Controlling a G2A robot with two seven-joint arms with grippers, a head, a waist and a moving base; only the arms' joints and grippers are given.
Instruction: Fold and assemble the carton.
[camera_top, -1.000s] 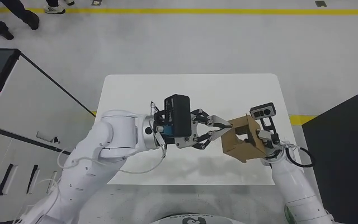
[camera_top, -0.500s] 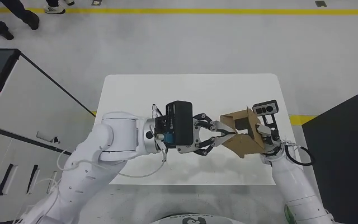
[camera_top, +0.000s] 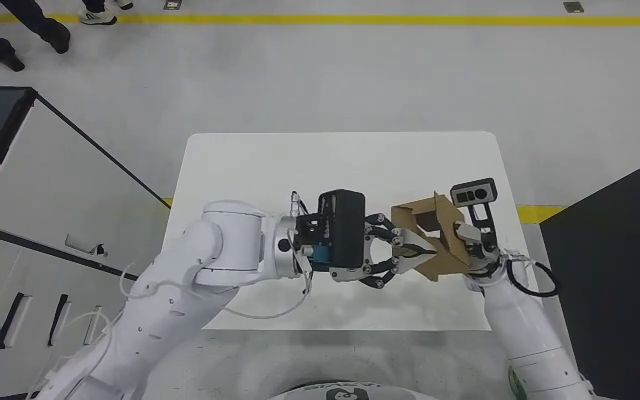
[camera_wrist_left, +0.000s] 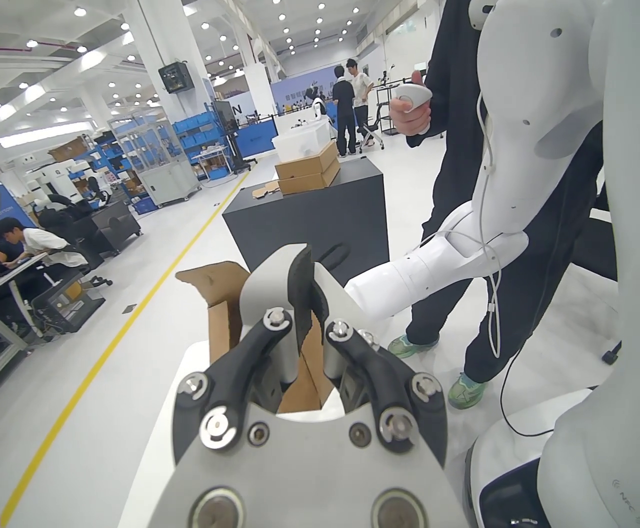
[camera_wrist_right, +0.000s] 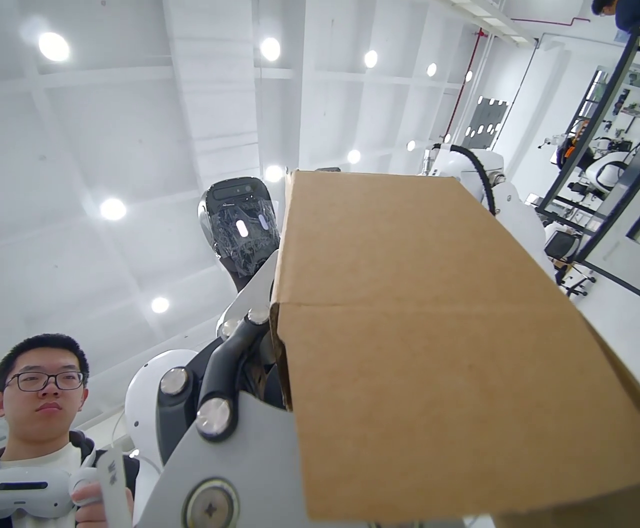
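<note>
Gripping a brown cardboard carton (camera_top: 432, 232) above the white counter (camera_top: 250, 170), right tool (camera_top: 468, 252) clasping one side of the carton, left tool (camera_top: 405, 250) closed at the carton's open side.

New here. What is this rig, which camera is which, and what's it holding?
It is a two-armed robot working at a white table. The top view comes from a camera on the robot, looking down over both arms. The other two come from cameras on each wrist, looking along that arm's own jaws. A partly folded brown cardboard carton is held between the arms, over the table's right side. The left jaws are shut, with nothing between them, at its open side; the right jaws grip it from the other side, its wall close before that camera.
</note>
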